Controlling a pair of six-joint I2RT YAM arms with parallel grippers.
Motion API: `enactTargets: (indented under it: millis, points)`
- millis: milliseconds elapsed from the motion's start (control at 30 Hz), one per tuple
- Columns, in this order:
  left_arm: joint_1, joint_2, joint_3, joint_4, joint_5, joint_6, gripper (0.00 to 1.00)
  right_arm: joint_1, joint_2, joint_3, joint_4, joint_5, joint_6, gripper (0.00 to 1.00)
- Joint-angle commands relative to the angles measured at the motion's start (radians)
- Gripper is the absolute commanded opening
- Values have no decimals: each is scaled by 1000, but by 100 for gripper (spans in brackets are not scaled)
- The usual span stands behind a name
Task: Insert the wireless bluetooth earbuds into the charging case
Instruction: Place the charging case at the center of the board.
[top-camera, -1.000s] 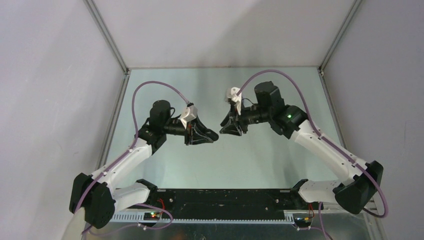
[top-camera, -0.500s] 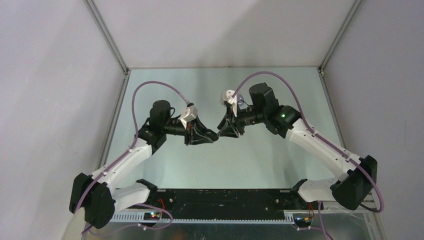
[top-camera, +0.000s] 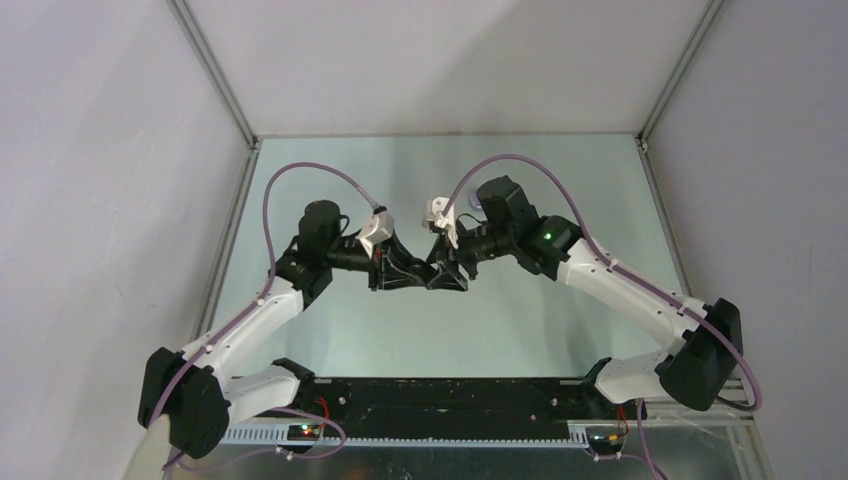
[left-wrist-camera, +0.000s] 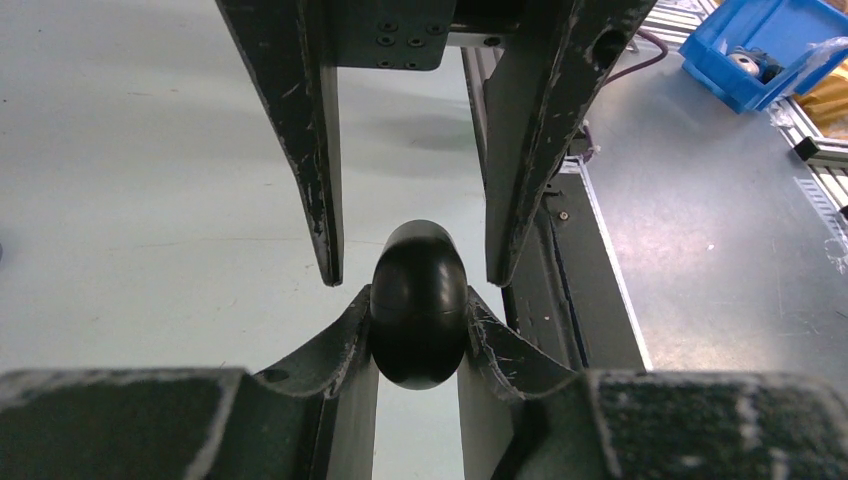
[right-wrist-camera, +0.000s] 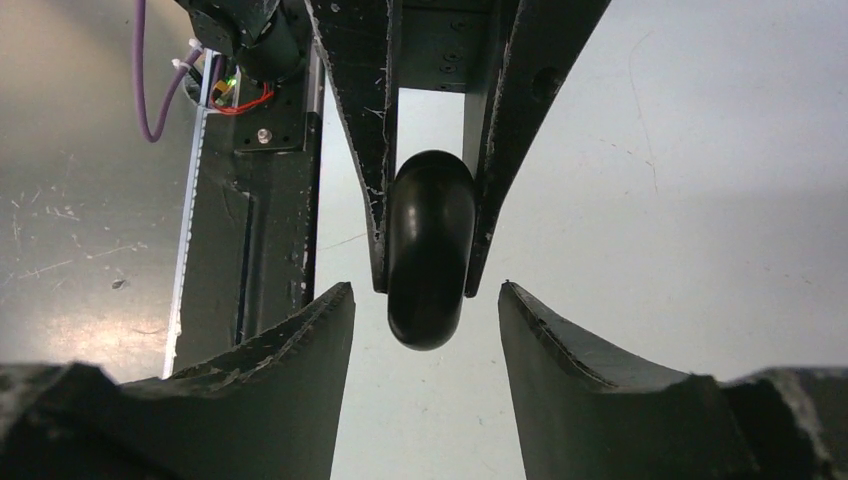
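left tool (left-wrist-camera: 418, 300) clamped on black charging case (left-wrist-camera: 418, 255) | right tool (right-wrist-camera: 425, 292) open, straddling it | case contents unseen

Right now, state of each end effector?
Left end effector: shut on the black charging case.
Right end effector: open, fingers either side of that case, not touching.

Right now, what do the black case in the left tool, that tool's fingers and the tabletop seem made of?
Black charging case: probably smooth moulded plastic, semi-gloss; soft highlights curve over its rounded shell.
Left tool fingers: likely hard black plastic, matte; pale scuffs and worn edges.
Tabletop: possibly painted or brushed metal sheet, pale green-grey; dull sheen, fine scratches.
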Motion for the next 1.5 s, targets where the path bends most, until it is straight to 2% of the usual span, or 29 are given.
enactTargets:
  millis: [0,233,267,367,433,500,633,767,900,1067,1300,1467]
  points:
    - [-5,-28,31,16,36,27,0,0,14,0,-6,10,-31,58]
    - [-5,-28,31,21,21,24,0,-2,9,-1,-8,15,-41,48]
    - [-5,-24,28,31,-9,18,0,-5,5,-1,-6,29,-41,50]
    - [-4,3,16,166,-135,-118,0,-32,-35,-1,2,56,-37,60]
    - [-4,36,13,241,-214,-194,0,-86,-70,0,14,48,-12,68]
    - [-4,71,8,325,-274,-272,0,-197,-101,-1,30,34,33,82]
    - [-3,155,20,374,-401,-336,0,-384,-146,-3,65,-29,137,98]
    - [-1,222,64,309,-511,-303,0,-531,-181,-53,152,-88,237,99]
    - [11,298,163,202,-564,-245,0,-601,-175,-75,188,-116,293,99]
    - [47,418,257,174,-590,-287,0,-598,-151,-75,190,-102,288,99]
    - [83,582,343,258,-622,-472,2,-587,-135,-76,188,-70,264,100]
    - [89,662,390,254,-650,-534,2,-582,-133,-76,185,-67,256,99]
